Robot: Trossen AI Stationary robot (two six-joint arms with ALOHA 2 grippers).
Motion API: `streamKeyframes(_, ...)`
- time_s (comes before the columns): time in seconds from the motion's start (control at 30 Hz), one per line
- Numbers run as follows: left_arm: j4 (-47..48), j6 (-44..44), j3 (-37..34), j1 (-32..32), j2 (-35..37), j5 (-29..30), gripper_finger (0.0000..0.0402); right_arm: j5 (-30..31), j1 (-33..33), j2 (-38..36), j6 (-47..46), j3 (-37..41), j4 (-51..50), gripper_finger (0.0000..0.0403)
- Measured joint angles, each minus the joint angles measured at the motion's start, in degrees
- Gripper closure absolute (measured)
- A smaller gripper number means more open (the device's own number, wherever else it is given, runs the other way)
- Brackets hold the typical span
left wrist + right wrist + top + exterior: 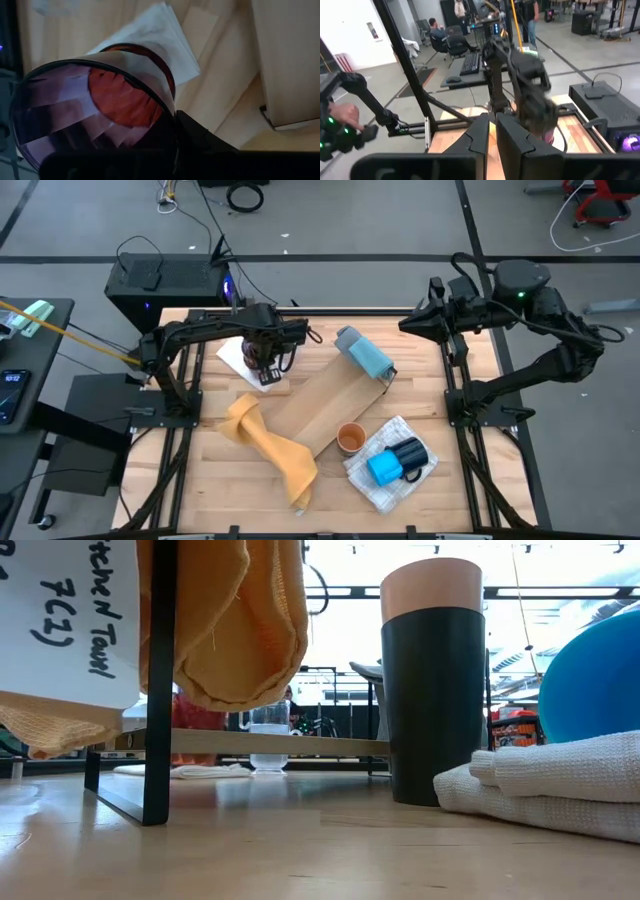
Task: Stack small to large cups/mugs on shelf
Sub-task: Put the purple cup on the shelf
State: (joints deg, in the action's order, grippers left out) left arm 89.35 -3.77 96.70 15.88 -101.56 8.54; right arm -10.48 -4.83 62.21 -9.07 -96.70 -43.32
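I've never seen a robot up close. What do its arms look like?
Two slim, dark arms built of jointed segments, each standing on a black metal frame at the table's side. The right arm shows a small green light. Each ends in flat black jaws, seen closest in the right wrist view.

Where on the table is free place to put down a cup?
Bare wood lies at the near left corner beside the yellow towel, and at the far right past the blue-grey cloth. Crowded: around the white cloth holding the mugs.
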Motion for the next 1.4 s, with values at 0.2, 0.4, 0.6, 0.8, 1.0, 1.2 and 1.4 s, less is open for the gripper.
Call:
streamKeyframes(0.2, 0.62, -0.59, 10.04, 0.00, 0.02, 0.87, 0.0390, 0.00, -0.02, 0.94, 0.68, 0.02, -1.12, 0.0362)
streamKeyframes(0.4, 0.63, -1.90, 15.83, 0.00, 0.09, 0.78, 0.0390, 0.00, -0.02, 0.84, 1.52, 0.02, -1.06, 0.0362)
streamKeyframes(0.6, 0.72, -3.08, 15.35, -0.20, 0.09, -0.95, 0.0390, -0.02, 0.00, 0.51, 1.33, 0.02, -1.03, 0.0362)
streamKeyframes(0.8, 0.69, -3.34, 15.35, -1.32, 0.09, -0.85, 0.0390, -0.02, 0.01, -0.02, 1.30, 0.02, -1.04, 0.0362)
streamKeyframes(1.0, 0.67, -3.47, 15.35, -2.31, 0.09, -0.84, 0.0390, -0.02, 0.01, -0.12, 1.28, 0.02, -1.35, 0.0362)
streamKeyframes(1.2, 0.78, -2.84, 15.49, -2.38, 0.90, 0.50, 0.0390, -0.04, 0.01, -0.13, 1.28, 0.02, -2.33, 0.0362)
streamKeyframes(1.4, 0.56, -2.92, 17.50, -1.52, 3.70, 2.61, 0.0390, -0.04, 0.02, -0.13, 1.28, 0.02, -3.02, 0.0362)
